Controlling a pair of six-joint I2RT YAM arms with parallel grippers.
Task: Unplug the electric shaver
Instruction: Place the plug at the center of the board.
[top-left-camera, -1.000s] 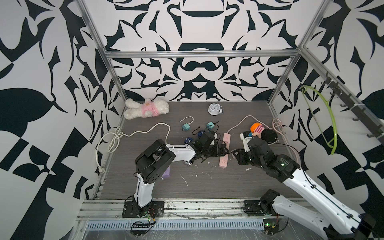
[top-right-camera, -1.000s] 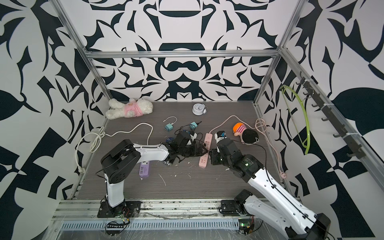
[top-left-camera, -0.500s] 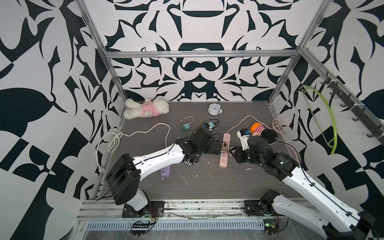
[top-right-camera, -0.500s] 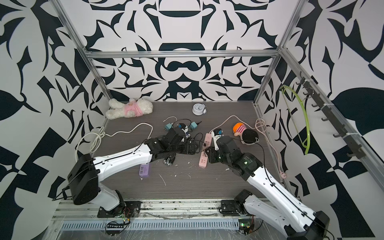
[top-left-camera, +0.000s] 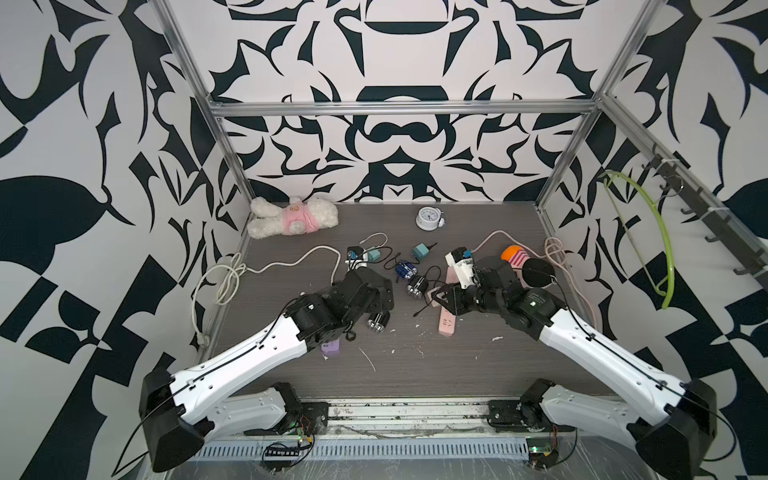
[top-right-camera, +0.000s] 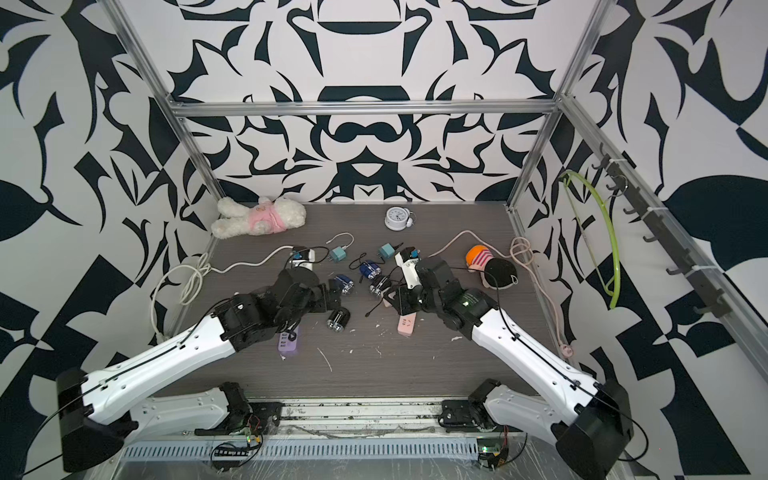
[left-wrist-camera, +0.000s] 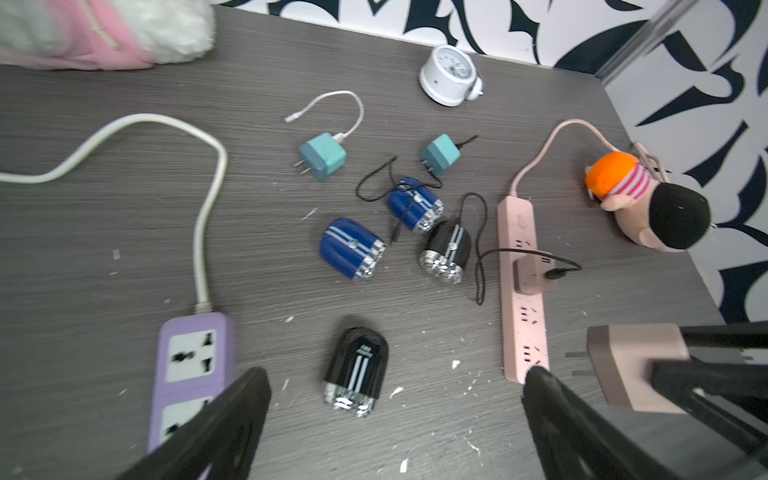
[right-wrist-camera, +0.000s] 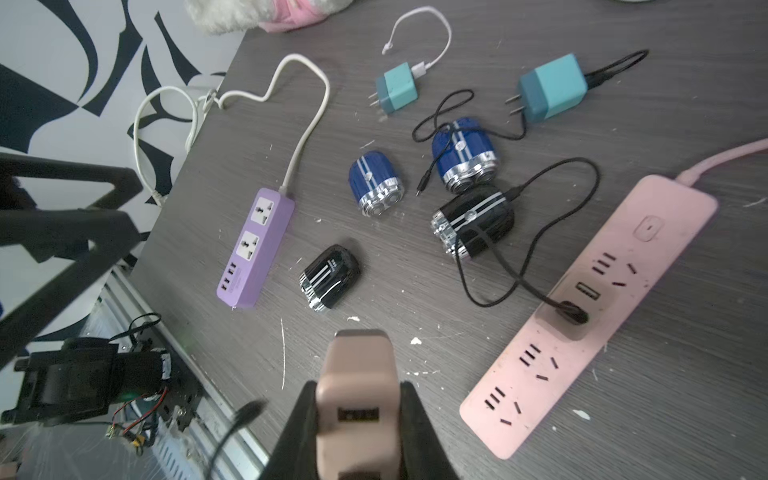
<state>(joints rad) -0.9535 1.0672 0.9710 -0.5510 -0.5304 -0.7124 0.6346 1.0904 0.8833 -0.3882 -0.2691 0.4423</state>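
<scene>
My right gripper (right-wrist-camera: 357, 395) is shut on a pink plug adapter (right-wrist-camera: 359, 365). It holds the adapter above the table beside the pink power strip (right-wrist-camera: 623, 249), and the adapter's prongs (left-wrist-camera: 577, 363) are bare. A black electric shaver (right-wrist-camera: 473, 224) lies next to the strip. Its black cable loops to the strip, and the cable's end (right-wrist-camera: 573, 313) is plugged into another pink adapter there. My left gripper (left-wrist-camera: 397, 374) hangs open over a second black shaver (left-wrist-camera: 356, 372) and holds nothing.
Two blue shavers (left-wrist-camera: 351, 249) (left-wrist-camera: 415, 203), two teal chargers (left-wrist-camera: 322, 158) (left-wrist-camera: 440, 153) and a purple power strip (left-wrist-camera: 193, 353) lie around the middle. At the back are a white clock (top-left-camera: 428, 218) and a white plush (top-left-camera: 291, 216). An orange-and-black plush (top-left-camera: 528, 266) sits at the right.
The left arm has unfolded, and its open gripper has risen and moved to the left. The right gripper has shifted slightly left with the adapter.
</scene>
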